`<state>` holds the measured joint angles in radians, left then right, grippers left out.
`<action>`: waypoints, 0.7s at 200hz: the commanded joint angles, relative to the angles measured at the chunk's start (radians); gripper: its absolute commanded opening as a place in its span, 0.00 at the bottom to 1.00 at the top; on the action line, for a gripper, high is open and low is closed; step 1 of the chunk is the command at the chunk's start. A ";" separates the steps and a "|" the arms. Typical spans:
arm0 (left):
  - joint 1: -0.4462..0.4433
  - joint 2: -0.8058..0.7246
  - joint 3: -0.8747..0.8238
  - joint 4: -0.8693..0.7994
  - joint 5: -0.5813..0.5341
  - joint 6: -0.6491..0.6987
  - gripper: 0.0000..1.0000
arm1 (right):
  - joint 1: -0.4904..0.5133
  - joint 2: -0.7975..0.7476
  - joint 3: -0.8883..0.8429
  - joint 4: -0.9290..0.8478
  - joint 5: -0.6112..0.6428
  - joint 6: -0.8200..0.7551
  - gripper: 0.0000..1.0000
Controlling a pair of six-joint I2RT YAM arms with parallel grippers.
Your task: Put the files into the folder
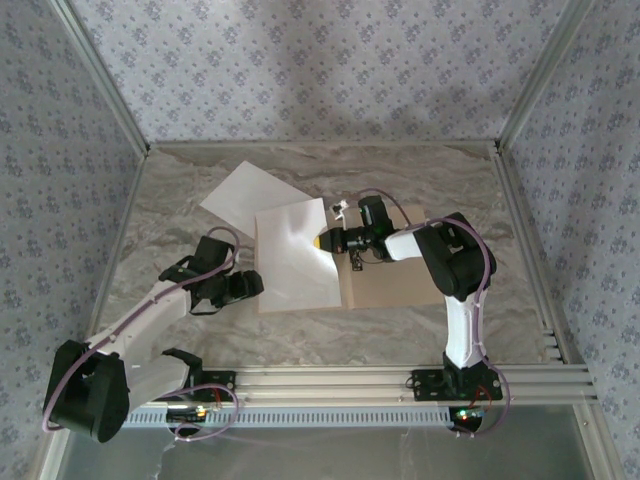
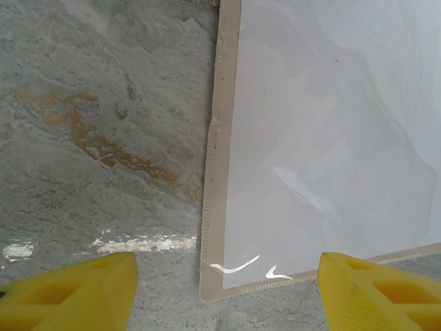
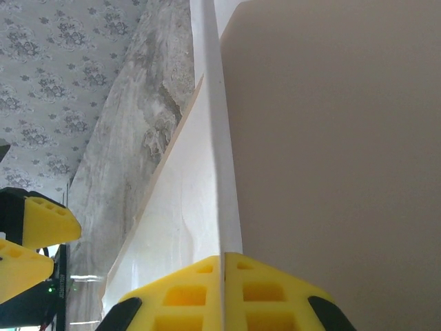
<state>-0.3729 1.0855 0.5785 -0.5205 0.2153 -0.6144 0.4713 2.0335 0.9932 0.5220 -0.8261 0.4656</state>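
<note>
The tan folder [image 1: 400, 280] lies open in the middle of the table. One white sheet [image 1: 295, 255] covers its left half, and my right gripper [image 1: 326, 240] is shut on that sheet's right edge, near the spine. In the right wrist view the sheet's edge [image 3: 215, 138] runs straight up from the shut right gripper [image 3: 224, 261], with the bare folder half [image 3: 331, 138] to its right. A second white sheet [image 1: 245, 195] lies flat on the table behind. My left gripper [image 1: 256, 286] stands open just off the folder's near left corner [image 2: 210, 286], touching nothing [image 2: 227, 296].
The marble table [image 1: 180, 200] is ringed by an aluminium frame and patterned walls. A rail [image 1: 400, 380] runs along the near edge. Orange stains [image 2: 103, 141] mark the table left of the folder.
</note>
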 commanded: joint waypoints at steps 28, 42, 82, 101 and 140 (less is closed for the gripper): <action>0.007 -0.020 -0.009 -0.007 -0.014 -0.008 0.70 | 0.013 -0.022 -0.027 0.026 0.008 0.022 0.01; 0.006 -0.020 -0.011 -0.006 -0.014 -0.008 0.70 | 0.014 -0.022 -0.030 0.029 0.014 0.026 0.01; 0.007 -0.019 -0.012 -0.005 -0.014 -0.008 0.70 | -0.003 -0.019 -0.024 0.030 0.026 0.029 0.00; 0.006 -0.019 -0.010 -0.007 -0.014 -0.008 0.70 | -0.016 -0.025 -0.014 0.017 0.026 0.022 0.00; 0.006 -0.019 -0.007 -0.008 -0.014 -0.006 0.70 | -0.032 -0.032 0.007 -0.006 0.022 0.010 0.00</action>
<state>-0.3729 1.0851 0.5785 -0.5205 0.2153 -0.6147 0.4488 2.0331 0.9714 0.5411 -0.8070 0.4866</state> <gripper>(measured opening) 0.697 0.057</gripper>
